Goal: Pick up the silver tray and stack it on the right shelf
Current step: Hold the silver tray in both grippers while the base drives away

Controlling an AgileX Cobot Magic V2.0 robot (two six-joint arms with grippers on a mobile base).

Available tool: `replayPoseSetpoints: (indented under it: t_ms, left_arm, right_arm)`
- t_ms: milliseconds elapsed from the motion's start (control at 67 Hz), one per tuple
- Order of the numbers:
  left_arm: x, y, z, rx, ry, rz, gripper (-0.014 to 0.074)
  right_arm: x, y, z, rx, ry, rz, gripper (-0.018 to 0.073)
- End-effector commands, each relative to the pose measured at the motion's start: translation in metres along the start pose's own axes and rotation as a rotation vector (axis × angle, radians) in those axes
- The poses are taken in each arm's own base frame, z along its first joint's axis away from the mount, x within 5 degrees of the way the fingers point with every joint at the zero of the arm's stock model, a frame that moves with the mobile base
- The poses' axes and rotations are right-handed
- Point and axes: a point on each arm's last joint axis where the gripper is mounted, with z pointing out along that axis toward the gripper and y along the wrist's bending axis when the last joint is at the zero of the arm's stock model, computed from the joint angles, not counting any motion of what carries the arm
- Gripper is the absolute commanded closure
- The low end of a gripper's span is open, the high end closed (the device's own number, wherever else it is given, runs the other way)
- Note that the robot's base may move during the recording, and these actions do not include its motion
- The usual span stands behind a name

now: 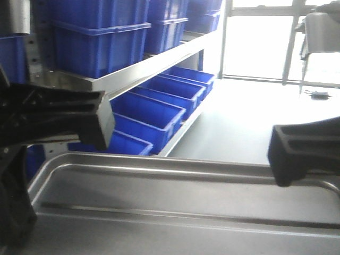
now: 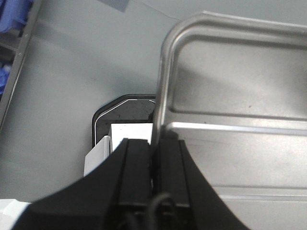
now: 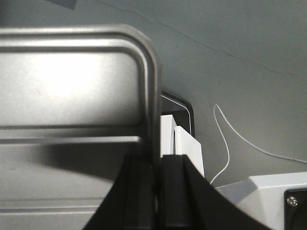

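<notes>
Silver tray (image 1: 175, 207) held up over grey floor (image 1: 239, 117), gripped at both short ends.
L tool (image 2: 154, 146) pinches its left rim, R tool (image 3: 156, 163) pinches right rim; rack (image 1: 149, 66) w/ blue bins (image 1: 149, 114) off to left.

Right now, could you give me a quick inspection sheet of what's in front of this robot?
Surface: grey floor.
Job's things: silver tray held between both grippers; right shelf not seen.
Clutter: nothing seen.
Grippers: left gripper shut on the tray's left rim; right gripper shut on its right rim.
Cables: thin white cable on the floor.
Surroundings: blue bins on steel shelving; window.
</notes>
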Motion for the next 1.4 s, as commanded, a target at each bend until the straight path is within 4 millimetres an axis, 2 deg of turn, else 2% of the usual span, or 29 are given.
replayPoseSetpoints:
  t_ms: [0, 985, 1388]
  left_arm:
    - [-0.004, 0.008, -0.01, -0.071, -0.032, 0.01, 0.0697]
    - [-0.004, 0.009, -0.01, -0.075, -0.03, 0.01, 0.0697]
    - [0.0, 0.018, -0.012, -0.182, 0.009, 0.007, 0.0697]
  right_arm:
    - [-0.001, -0.02, -0.01, 0.188, 0.0, -0.007, 0.0489]
    - [-0.001, -0.02, -0.01, 0.189, 0.0, -0.007, 0.0489]
    - [-0.001, -0.02, -0.01, 0.189, 0.0, -0.007, 0.0489]
